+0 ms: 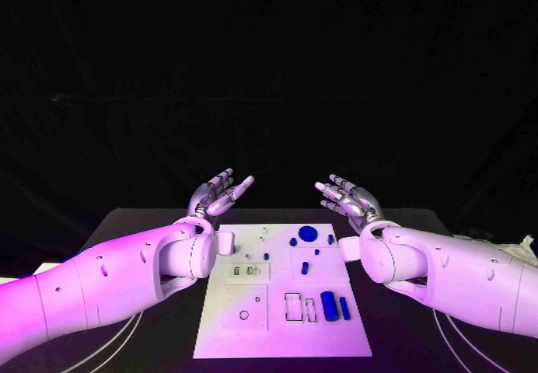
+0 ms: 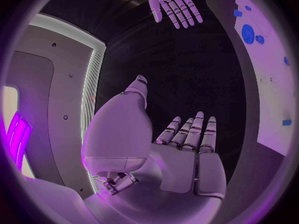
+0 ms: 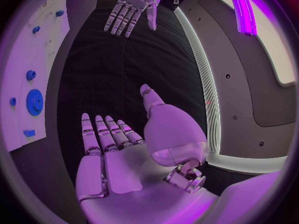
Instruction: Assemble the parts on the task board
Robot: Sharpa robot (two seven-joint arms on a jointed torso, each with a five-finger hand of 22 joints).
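The white task board (image 1: 225, 326) lies flat in the middle of the black table. Several blue parts lie on it: a round gear (image 1: 307, 231) near the far edge, small pieces (image 1: 304, 267) in the middle, and a long block (image 1: 329, 304) with a thin bar (image 1: 344, 308) beside it. My left hand (image 1: 220, 193) is raised beyond the board's far left corner, fingers spread, holding nothing. My right hand (image 1: 347, 198) mirrors it beyond the far right corner, also empty. The left hand (image 2: 181, 154) and the right hand (image 3: 124, 159) show flat palms, and the board (image 2: 268, 94) (image 3: 19, 50) shows beside each.
The black table (image 1: 415, 342) extends on both sides of the board. White cables (image 1: 112, 350) run along the table near each forearm. Both white forearms (image 1: 112, 280) flank the board's long sides.
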